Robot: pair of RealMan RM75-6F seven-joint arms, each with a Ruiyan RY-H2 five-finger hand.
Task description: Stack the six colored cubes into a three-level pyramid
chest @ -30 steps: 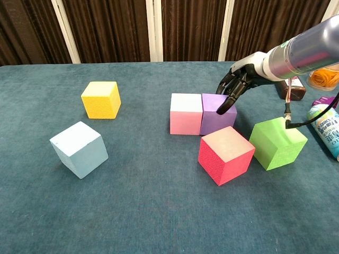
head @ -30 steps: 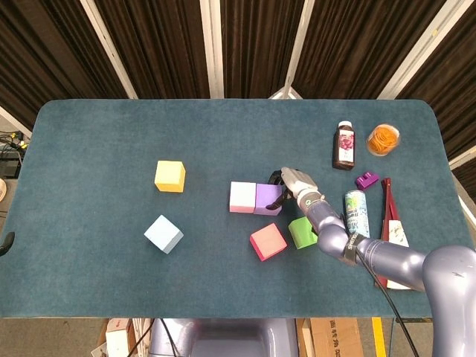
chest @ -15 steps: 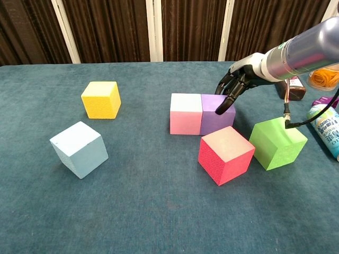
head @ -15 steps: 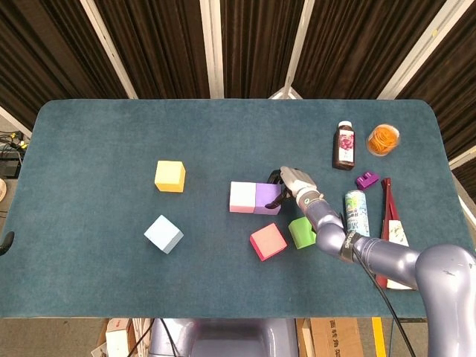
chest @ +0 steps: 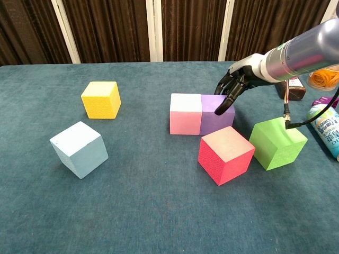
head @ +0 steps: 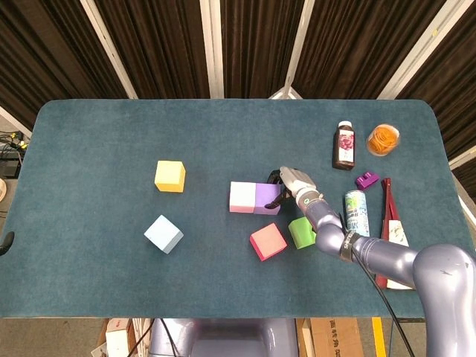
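While the right hand (chest: 233, 87) rests curled, empty fingers (chest: 221, 108) on the purple cube (chest: 216, 117), the pink cube (chest: 185, 114) abuts it.

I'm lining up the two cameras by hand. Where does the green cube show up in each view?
Head view: the green cube sits right of centre, low on the table, just right of the red cube.
Chest view: the green cube is at the right, in front of the right hand.
Shared landmark: the purple cube, side by side with the pink cube.
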